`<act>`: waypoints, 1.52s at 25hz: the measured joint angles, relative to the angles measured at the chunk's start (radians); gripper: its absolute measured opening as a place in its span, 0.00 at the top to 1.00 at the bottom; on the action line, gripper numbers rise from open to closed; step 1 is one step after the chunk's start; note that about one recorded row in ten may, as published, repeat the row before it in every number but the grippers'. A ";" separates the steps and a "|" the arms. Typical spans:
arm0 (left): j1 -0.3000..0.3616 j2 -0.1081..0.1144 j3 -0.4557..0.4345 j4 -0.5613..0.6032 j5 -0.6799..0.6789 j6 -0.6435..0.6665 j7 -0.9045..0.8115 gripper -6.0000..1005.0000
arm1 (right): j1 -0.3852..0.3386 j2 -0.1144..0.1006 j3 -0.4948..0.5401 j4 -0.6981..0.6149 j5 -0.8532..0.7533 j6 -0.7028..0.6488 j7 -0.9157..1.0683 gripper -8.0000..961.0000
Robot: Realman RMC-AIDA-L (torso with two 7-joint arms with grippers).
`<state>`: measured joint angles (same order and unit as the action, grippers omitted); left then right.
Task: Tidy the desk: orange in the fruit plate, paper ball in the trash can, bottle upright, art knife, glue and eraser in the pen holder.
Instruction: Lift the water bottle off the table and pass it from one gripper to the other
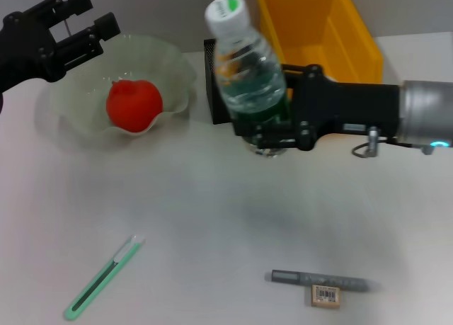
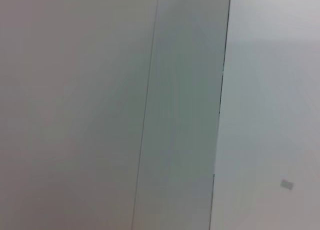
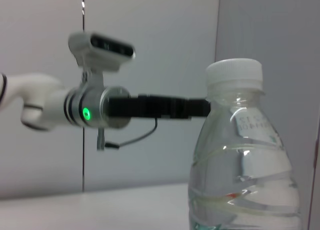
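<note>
White desk [image 1: 212,219], head view: right gripper [image 1: 272,130] clamped on upright bottle [image 1: 244,63] at centre-far, in front of pen holder [image 1: 210,81] and yellow bin [image 1: 318,27]. Left gripper [image 1: 88,24] raised far left, fingers apart, over plate [image 1: 71,120] holding orange [image 1: 133,104]. Near side: knife [image 1: 102,277] left, glue [image 1: 322,280] and eraser [image 1: 325,296] right. Left wrist: blank wall only. Right wrist: bottle [image 3: 240,160] close, left arm [image 3: 100,107] beyond.
</note>
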<state>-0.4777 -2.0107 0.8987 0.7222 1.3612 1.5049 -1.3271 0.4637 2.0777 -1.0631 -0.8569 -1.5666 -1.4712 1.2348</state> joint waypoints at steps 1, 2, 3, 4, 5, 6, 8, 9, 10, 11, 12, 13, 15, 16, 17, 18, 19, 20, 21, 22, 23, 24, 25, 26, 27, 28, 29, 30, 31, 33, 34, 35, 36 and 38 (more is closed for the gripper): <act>0.001 0.001 0.000 0.003 0.000 0.007 -0.003 0.31 | 0.000 0.000 0.029 0.011 0.000 -0.026 -0.009 0.21; 0.001 0.001 0.000 0.003 0.000 0.007 -0.003 0.31 | 0.001 -0.002 0.077 0.034 0.000 -0.073 -0.020 0.21; 0.001 0.001 0.000 0.003 0.000 0.007 -0.003 0.31 | 0.001 -0.002 0.077 0.034 0.000 -0.073 -0.020 0.21; 0.001 0.001 0.000 0.004 0.000 0.019 -0.007 0.31 | 0.001 -0.003 0.097 0.043 0.000 -0.098 -0.025 0.21; -0.003 0.002 0.000 0.005 0.000 0.053 -0.010 0.31 | 0.001 -0.004 0.116 0.050 0.000 -0.118 -0.032 0.21; -0.005 0.002 0.000 0.005 0.000 0.063 -0.011 0.31 | 0.001 -0.004 0.129 0.055 0.001 -0.132 -0.037 0.21; -0.007 0.003 0.000 0.005 0.000 0.072 -0.011 0.31 | 0.000 -0.004 0.152 0.063 0.001 -0.162 -0.053 0.21; -0.008 0.003 0.000 0.005 0.000 0.088 -0.015 0.31 | -0.001 -0.003 0.158 0.065 0.001 -0.172 -0.058 0.21; -0.011 0.003 0.000 0.005 0.000 0.107 -0.018 0.31 | -0.001 -0.003 0.161 0.068 0.001 -0.178 -0.061 0.21; -0.015 0.000 0.000 0.005 0.000 0.143 -0.022 0.31 | -0.001 -0.002 0.164 0.071 0.001 -0.182 -0.064 0.21; -0.018 -0.004 0.001 0.005 0.000 0.171 -0.023 0.31 | 0.002 -0.001 0.166 0.082 0.001 -0.185 -0.069 0.21; -0.018 -0.004 0.001 0.005 0.000 0.171 -0.023 0.31 | 0.002 -0.001 0.166 0.082 0.001 -0.185 -0.069 0.21; -0.021 -0.007 0.005 0.005 0.000 0.192 -0.024 0.31 | 0.006 0.000 0.166 0.092 0.002 -0.185 -0.071 0.21; -0.021 -0.009 0.007 0.005 0.000 0.200 -0.024 0.31 | 0.008 0.001 0.166 0.096 0.002 -0.185 -0.073 0.21; -0.024 -0.016 0.010 0.004 0.000 0.217 -0.027 0.31 | 0.013 0.001 0.162 0.109 0.005 -0.186 -0.081 0.21; -0.024 -0.016 0.010 0.004 0.000 0.217 -0.027 0.31 | 0.013 0.001 0.162 0.109 0.005 -0.186 -0.081 0.21; -0.025 -0.019 0.011 0.004 0.000 0.224 -0.027 0.31 | 0.016 0.001 0.160 0.118 0.009 -0.187 -0.089 0.21; -0.027 -0.024 0.012 0.004 0.000 0.232 -0.027 0.31 | 0.022 0.001 0.157 0.131 0.015 -0.191 -0.099 0.21; -0.031 -0.032 0.014 0.005 0.002 0.242 -0.027 0.31 | 0.026 0.001 0.156 0.140 0.020 -0.194 -0.107 0.21; -0.033 -0.033 0.016 0.005 0.003 0.243 -0.027 0.31 | 0.033 0.001 0.155 0.152 0.022 -0.197 -0.114 0.21; -0.040 -0.036 0.021 0.004 0.006 0.245 -0.026 0.31 | 0.040 0.001 0.154 0.164 0.024 -0.200 -0.118 0.21; -0.046 -0.038 0.026 0.003 0.008 0.245 -0.025 0.31 | 0.047 0.001 0.154 0.175 0.024 -0.202 -0.121 0.21; -0.060 -0.042 0.039 -0.001 0.011 0.240 -0.020 0.31 | 0.054 0.001 0.153 0.184 0.024 -0.202 -0.122 0.21; -0.064 -0.043 0.044 -0.001 0.012 0.237 -0.018 0.31 | 0.059 0.001 0.153 0.191 0.024 -0.202 -0.123 0.21; -0.076 -0.046 0.057 -0.002 0.018 0.225 -0.014 0.31 | 0.069 0.000 0.151 0.203 0.022 -0.201 -0.123 0.21; -0.076 -0.046 0.057 -0.002 0.018 0.225 -0.014 0.31 | 0.069 0.000 0.151 0.203 0.022 -0.201 -0.123 0.21; -0.086 -0.048 0.064 -0.002 0.026 0.217 -0.012 0.31 | 0.074 0.000 0.148 0.207 0.022 -0.199 -0.123 0.21; -0.096 -0.050 0.066 -0.002 0.031 0.212 -0.012 0.31 | 0.076 0.000 0.144 0.209 0.021 -0.197 -0.124 0.21; -0.096 -0.050 0.066 -0.002 0.031 0.212 -0.012 0.31 | 0.077 -0.001 0.140 0.210 0.021 -0.194 -0.124 0.21; -0.117 -0.052 0.068 -0.004 0.043 0.203 -0.012 0.31 | 0.079 0.000 0.130 0.213 0.020 -0.191 -0.124 0.21; -0.123 -0.052 0.068 -0.005 0.045 0.202 -0.012 0.31 | 0.080 0.000 0.127 0.217 0.020 -0.190 -0.125 0.21; -0.136 -0.053 0.070 -0.004 0.053 0.200 -0.013 0.31 | 0.082 0.000 0.123 0.223 0.019 -0.189 -0.126 0.21; -0.136 -0.053 0.070 -0.004 0.053 0.200 -0.013 0.31 | 0.084 0.000 0.123 0.232 0.019 -0.188 -0.130 0.21; -0.144 -0.054 0.071 -0.001 0.055 0.200 -0.015 0.31 | 0.086 0.000 0.123 0.245 0.018 -0.187 -0.136 0.21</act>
<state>-0.6214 -2.0643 0.9693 0.7217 1.4165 1.7045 -1.3425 0.5498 2.0774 -0.9406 -0.6121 -1.5481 -1.6581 1.0992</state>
